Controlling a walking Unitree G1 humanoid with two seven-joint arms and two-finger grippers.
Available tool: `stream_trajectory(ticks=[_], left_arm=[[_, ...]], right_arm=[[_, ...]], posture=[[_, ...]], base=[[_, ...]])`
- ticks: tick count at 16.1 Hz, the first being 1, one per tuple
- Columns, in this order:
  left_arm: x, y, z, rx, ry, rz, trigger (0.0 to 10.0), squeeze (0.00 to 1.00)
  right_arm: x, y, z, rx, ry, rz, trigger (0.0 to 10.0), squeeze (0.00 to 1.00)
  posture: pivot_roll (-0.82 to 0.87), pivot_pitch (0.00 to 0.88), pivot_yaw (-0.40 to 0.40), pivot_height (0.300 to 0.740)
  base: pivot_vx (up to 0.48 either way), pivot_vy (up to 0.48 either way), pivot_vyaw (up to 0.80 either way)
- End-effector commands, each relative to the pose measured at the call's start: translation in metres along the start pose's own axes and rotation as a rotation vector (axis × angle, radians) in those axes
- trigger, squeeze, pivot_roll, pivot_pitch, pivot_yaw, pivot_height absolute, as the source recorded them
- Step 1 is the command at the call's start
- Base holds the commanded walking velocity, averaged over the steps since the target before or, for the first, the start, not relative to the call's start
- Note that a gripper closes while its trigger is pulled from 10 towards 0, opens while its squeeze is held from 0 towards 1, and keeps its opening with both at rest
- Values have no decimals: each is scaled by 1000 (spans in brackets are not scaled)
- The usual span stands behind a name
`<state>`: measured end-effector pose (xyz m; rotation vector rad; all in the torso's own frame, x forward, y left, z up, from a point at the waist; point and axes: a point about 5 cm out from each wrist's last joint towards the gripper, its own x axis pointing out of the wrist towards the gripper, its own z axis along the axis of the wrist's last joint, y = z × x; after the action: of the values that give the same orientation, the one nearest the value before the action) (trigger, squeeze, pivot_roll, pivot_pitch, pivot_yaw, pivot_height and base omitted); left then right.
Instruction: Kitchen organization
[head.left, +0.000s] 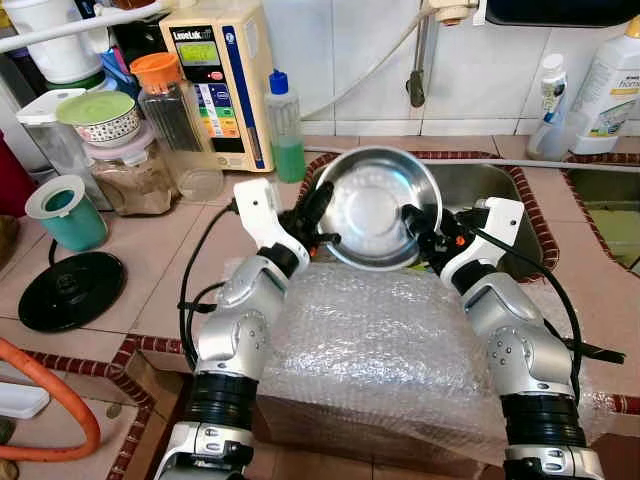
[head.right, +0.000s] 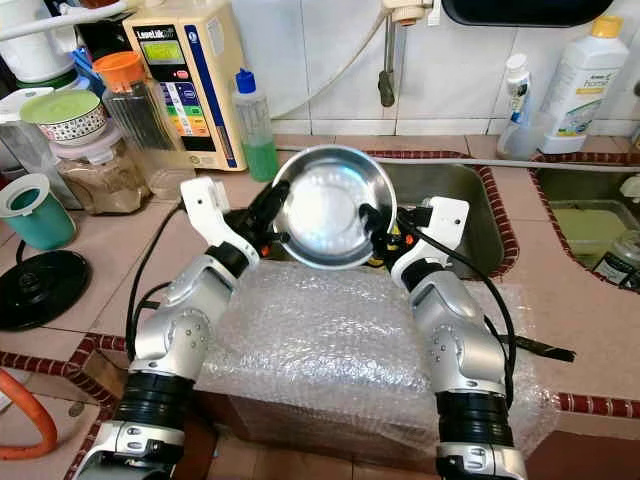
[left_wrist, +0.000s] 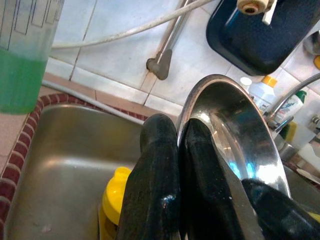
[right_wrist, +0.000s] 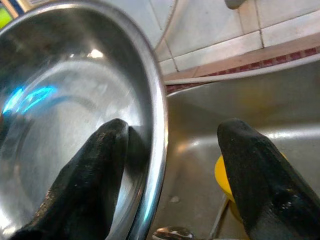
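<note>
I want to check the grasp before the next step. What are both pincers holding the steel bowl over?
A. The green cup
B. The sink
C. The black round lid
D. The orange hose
B: the steel bowl hangs tilted above the sink, with the left pincer and the right pincer at its opposite rims.

right gripper: spread wide | steel bowl: rim between its fingers, one finger inside | sink: beyond | yellow object: behind other finger

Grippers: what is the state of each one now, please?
Left gripper: shut on the steel bowl's rim.
Right gripper: open, one finger inside the bowl, the other outside.
</note>
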<state>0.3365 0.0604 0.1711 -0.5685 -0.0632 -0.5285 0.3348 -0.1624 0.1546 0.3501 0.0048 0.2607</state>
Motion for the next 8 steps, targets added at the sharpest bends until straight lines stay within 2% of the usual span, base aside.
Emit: stream_trajectory(ticks=[1, 6, 7, 8], left_arm=[[3, -10, 6, 11, -27, -68, 0, 0], [2, -9, 4, 20, -17, -65, 0, 0], [3, -12, 5, 9, -17, -92, 0, 0], [4, -17, 5, 45, -15, -123, 0, 0]], right_arm=[[-1, -10, -3, 11, 31, -67, 0, 0], [-3, -14, -3, 44, 30, -113, 0, 0], [-4, -16, -3, 44, 34, -118, 0, 0], [-9, -23, -2, 51, 40, -138, 0, 0]], posture=[[-84, 0, 108, 740], [-83, 0, 108, 740], [-75, 0, 100, 740], [-70, 0, 93, 740]], base=[[0, 0, 0], [0, 0, 0], [0, 0, 0], [0, 0, 0]])
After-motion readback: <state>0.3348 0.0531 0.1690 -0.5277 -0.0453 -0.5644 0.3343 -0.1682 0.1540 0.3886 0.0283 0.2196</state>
